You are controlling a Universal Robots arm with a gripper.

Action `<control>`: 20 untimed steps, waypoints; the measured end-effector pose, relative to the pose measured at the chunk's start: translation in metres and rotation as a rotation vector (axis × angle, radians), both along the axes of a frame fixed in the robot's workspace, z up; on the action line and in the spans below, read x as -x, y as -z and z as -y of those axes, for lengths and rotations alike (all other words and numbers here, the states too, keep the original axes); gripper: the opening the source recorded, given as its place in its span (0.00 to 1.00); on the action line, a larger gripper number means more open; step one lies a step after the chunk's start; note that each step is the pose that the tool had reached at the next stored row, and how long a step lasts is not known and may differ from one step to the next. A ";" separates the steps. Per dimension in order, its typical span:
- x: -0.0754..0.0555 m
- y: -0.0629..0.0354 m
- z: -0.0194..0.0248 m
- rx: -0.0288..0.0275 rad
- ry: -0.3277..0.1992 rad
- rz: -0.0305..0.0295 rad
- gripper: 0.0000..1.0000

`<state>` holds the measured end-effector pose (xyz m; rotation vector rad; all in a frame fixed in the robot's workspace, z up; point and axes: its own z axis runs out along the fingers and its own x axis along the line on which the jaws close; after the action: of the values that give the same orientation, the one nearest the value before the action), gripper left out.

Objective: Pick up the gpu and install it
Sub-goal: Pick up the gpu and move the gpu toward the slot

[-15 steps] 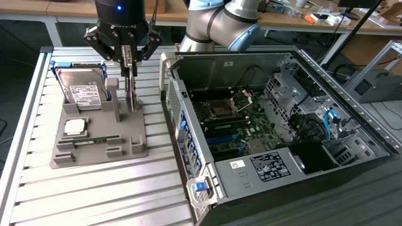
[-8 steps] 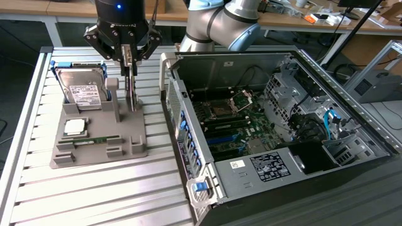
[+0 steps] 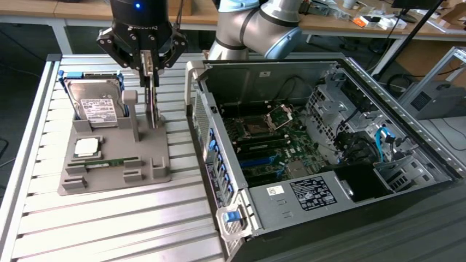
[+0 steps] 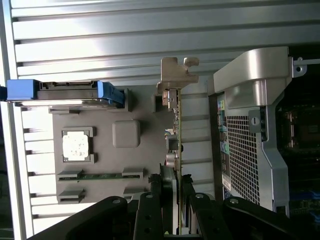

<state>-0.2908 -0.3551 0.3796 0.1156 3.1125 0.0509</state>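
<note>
surface: slatted aluminium table (image 3: 109,229) | behind: wooden desks (image 3: 80,10) (one cluttered) | floor (image 3: 15,82): dark

— What does the arm (image 3: 251,27) look like on your feed?
— I see smooth silver-grey tube sections, with a pale blue cap (image 3: 234,4) at a joint.
— And the gripper (image 3: 149,71)?
— It's black, with a blue light (image 3: 137,5) lit at its top and white lettering (image 3: 142,26) across the body. Its fingers (image 4: 148,215) are black linkages with round pivot pins.
</note>
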 end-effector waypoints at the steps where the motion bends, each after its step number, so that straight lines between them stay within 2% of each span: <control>1: 0.000 -0.0002 0.0000 0.0000 0.000 0.0000 0.27; 20: 0.000 -0.0054 0.0000 -0.0003 0.000 0.0001 0.27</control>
<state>-0.2908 -0.3551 0.3850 0.1156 3.1125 0.0514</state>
